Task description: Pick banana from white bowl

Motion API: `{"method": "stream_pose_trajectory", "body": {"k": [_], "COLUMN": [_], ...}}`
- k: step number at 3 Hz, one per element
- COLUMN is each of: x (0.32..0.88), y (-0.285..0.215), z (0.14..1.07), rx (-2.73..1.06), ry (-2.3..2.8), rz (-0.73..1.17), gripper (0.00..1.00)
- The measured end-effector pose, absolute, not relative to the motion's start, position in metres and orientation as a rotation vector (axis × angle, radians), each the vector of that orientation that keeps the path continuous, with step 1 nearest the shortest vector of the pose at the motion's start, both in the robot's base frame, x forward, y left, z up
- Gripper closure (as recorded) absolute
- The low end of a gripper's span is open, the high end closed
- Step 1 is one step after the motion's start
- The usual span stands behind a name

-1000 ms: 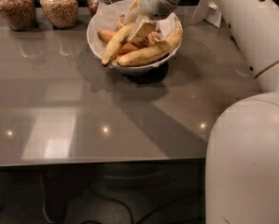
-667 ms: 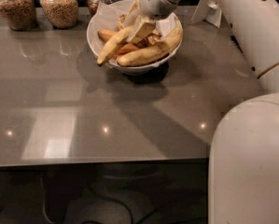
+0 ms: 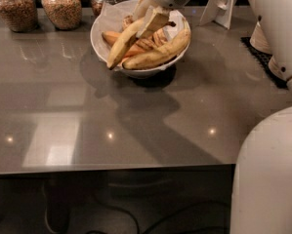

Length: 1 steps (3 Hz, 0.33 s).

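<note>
My gripper (image 3: 143,23) reaches down from the top of the view into the white bowl (image 3: 97,45), which stands at the far side of a grey worktop (image 3: 87,130). Its two fingers look closed on the upper end of the banana (image 3: 123,45), the slim, bright yellow one, one finger on each side of the fruit. I grip near the end because it is the part that stands free. The rest of the banana slopes down to the left, and its lower tip pokes out over the bowl's near-left rim.

The banana lies above the other fruit in the bowl rather than among it. A thicker, brown-speckled banana (image 3: 157,55) curves along the near rim, and a short orange-toned one (image 3: 115,37) lies behind it. From the slope, I judge the banana is partly raised, but I cannot tell whether its lower half touches the rim. The bowl is lined with white paper, which rises at the back left.

Three glass jars (image 3: 61,6) of brownish contents stand in a row along the back edge, left of the bowl and well clear of my arm. A white folded stand (image 3: 223,4) sits to the right of the bowl. My pale, rounded body (image 3: 267,179) fills the lower right corner.
</note>
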<state>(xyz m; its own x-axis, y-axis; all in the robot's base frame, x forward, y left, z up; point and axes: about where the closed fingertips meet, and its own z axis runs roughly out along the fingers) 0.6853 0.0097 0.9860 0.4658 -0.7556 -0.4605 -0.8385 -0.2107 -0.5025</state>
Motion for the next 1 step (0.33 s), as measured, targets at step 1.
{"method": "stream_pose_trajectory", "body": {"k": [1], "x": [0.6708], "y": [-0.0063], "z": [1.0123], "rx": [-1.946], "ry": [1.313], "rz": [0.141], "gripper": [1.0]}}
